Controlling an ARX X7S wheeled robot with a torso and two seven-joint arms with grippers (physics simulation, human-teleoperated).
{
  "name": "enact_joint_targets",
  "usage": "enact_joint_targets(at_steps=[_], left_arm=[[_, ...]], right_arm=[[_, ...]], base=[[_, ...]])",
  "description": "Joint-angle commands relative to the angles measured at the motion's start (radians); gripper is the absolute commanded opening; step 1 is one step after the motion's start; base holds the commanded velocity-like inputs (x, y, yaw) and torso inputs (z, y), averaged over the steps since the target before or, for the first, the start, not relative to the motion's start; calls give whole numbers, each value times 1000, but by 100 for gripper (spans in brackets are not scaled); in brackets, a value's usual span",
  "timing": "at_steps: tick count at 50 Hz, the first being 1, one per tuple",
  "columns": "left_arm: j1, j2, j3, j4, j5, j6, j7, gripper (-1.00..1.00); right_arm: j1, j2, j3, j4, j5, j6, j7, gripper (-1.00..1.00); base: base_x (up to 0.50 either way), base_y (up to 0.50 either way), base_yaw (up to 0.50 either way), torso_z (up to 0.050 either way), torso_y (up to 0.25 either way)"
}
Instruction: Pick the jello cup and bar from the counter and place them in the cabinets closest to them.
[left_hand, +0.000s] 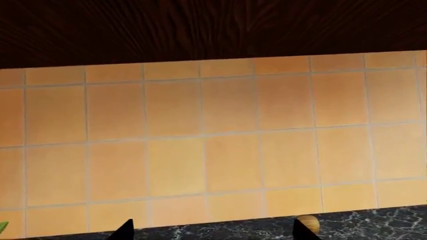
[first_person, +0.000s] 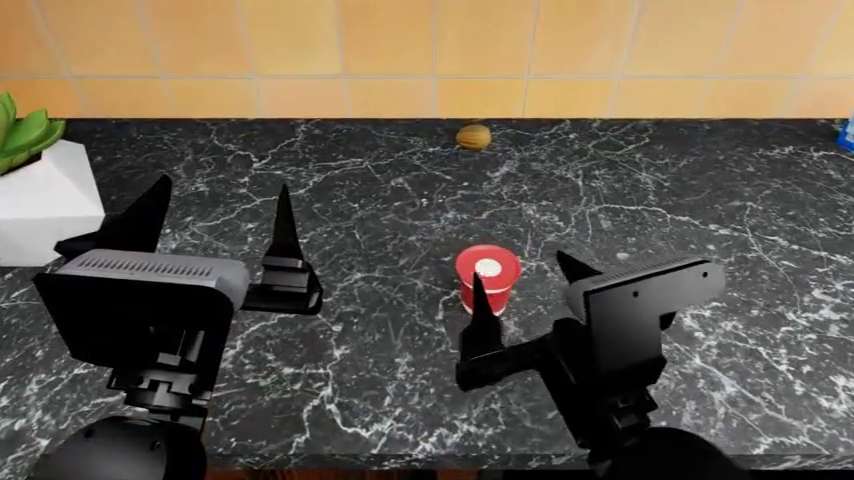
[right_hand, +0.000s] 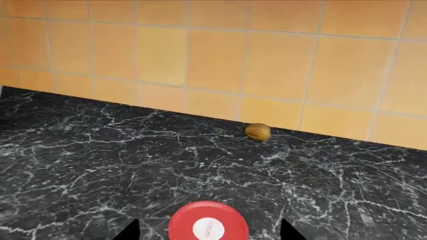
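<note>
The cup (first_person: 489, 276) stands upright on the desk (first_person: 694, 200), its red lid with the white round centre facing up. Taking the cup as the landmark: the right end effector (first_person: 523, 272) is right at it, released, with one dark finger (first_person: 478, 318) just in front of the cup on the robot's left side and the other finger tip showing a little to the cup's right. In the right wrist view the cup (right_hand: 207, 225) sits between the two finger tips at the frame's lower edge; whether either finger touches it cannot be told.

Well behind the cup, near the orange tiled wall (first_person: 400, 45), lies a small round brownish nut (first_person: 473, 136); it also shows in the right wrist view (right_hand: 257, 132) close to the wall's base.

The left end effector (first_person: 220, 215) hangs well to the left of the cup, released, its two black fingers spread wide and apart from everything on the desk. Its wrist camera looks mostly at the tiled wall (left_hand: 213, 145) below a dark wooden cabinet (left_hand: 213, 27), with the nut (left_hand: 307, 223) peeking by one finger tip.

Far left of the cup stands a white planter (first_person: 43, 205) holding a green plant (first_person: 24, 130). Far right of the cup, at the frame edge, a sliver of something blue (first_person: 847, 133) is visible. The bar is in none of the views.
</note>
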Motion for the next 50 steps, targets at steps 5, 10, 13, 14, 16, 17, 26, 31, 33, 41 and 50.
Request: enact_joint_targets(at_steps=[5, 10, 13, 14, 16, 17, 26, 31, 33, 41, 50], left_arm=[[0, -7, 2, -1, -13, -1, -7, 100], [1, -10, 4, 3, -19, -3, -7, 100], [0, -11, 7, -1, -20, 0, -8, 100], [1, -12, 8, -2, -20, 2, -8, 100], [1, -12, 9, -8, -21, 6, -8, 100], [1, -13, 9, -8, -21, 6, -8, 100], [0, -16, 15, -1, -28, -1, -13, 100], [-1, -17, 12, 1, -36, -2, -15, 100], [-1, -18, 11, 5, -39, -4, -15, 100], [0, -22, 11, 19, -48, -10, -20, 100], [0, -27, 15, 21, -55, -9, -23, 100]], right_arm=[[30, 16, -69, 57, 6, 85, 8, 100], [32, 12, -62, 75, 4, 79, 16, 100], [35, 10, -63, 97, -2, 70, 20, 100], [36, 8, -62, 107, -3, 66, 20, 100], [37, 5, -68, 132, -4, 57, 15, 100], [38, 4, -75, 149, -8, 48, 14, 100], [58, -13, -93, 252, -19, 6, 4, 100], [92, -21, -119, 312, -28, 11, 2, 100], [101, -23, -125, 333, -33, 8, 3, 100], [144, -36, -145, 407, -43, 8, 5, 100], [180, -49, -158, 486, -54, -18, 4, 100]], base=[[0, 0, 0, 0, 0], [0, 0, 0, 0, 0], [0, 0, 0, 0, 0], [0, 0, 0, 0, 0], [0, 0, 0, 0, 0], [0, 0, 0, 0, 0], [0, 0, 0, 0, 0], [0, 0, 0, 0, 0], [0, 0, 0, 0, 0], [0, 0, 0, 0, 0], [0, 0, 0, 0, 0]])
